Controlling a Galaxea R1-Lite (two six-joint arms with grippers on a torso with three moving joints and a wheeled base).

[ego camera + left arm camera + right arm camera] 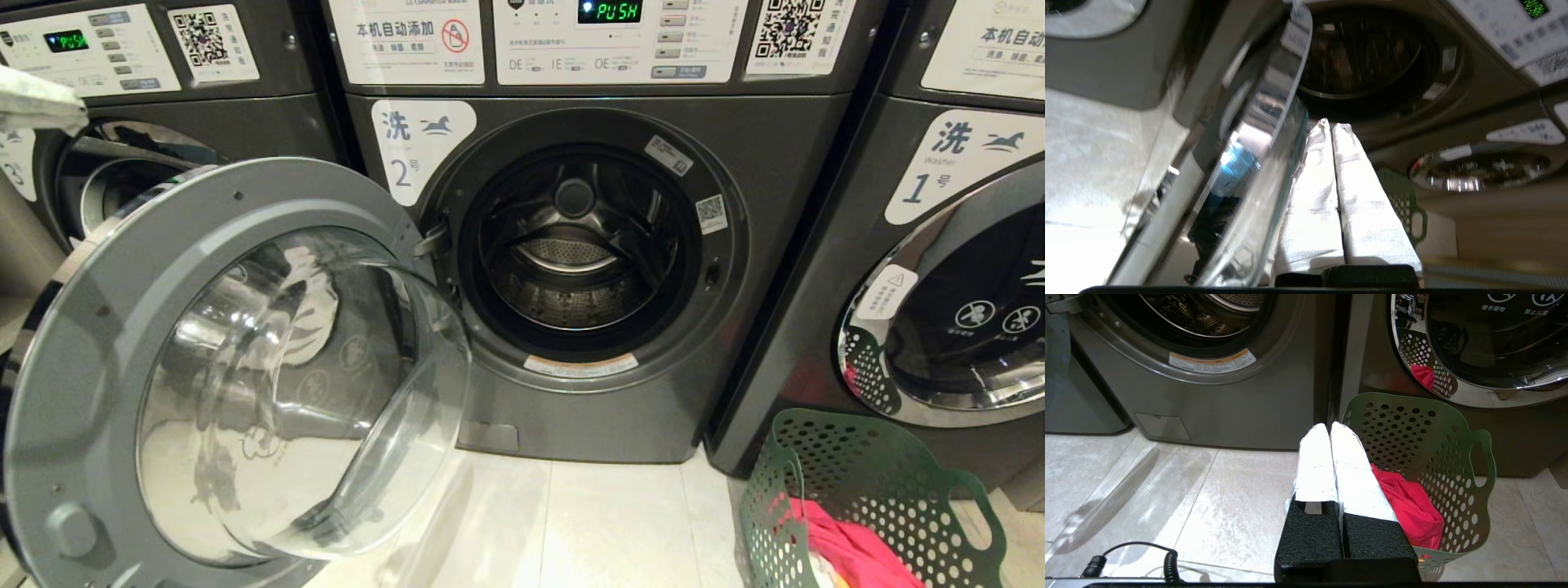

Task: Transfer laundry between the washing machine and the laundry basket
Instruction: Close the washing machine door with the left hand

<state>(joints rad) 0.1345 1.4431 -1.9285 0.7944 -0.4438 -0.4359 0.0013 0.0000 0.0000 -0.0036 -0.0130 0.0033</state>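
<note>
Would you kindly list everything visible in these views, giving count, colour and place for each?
washing machine: one, dark grey, labelled 2, centre of the head view; drum looks empty.
door: one, grey rim with clear glass bowl, swung open to the left of that machine.
neighbouring machines: two, dark grey; number 3 on the left, number 1 on the right, door closed.
laundry basket: one, green with round holes, on the floor before machine 1.
laundry: red-pink garment in the basket; a little white and yellow beside it; count unclear.
floor: pale tiles.
cable: one, black, coiled, on the robot itself, at the bottom left of the right wrist view.
left gripper: white-wrapped, shut, empty, beside the open door.
right gripper: white-wrapped, shut, empty, above the floor by the basket.
</note>
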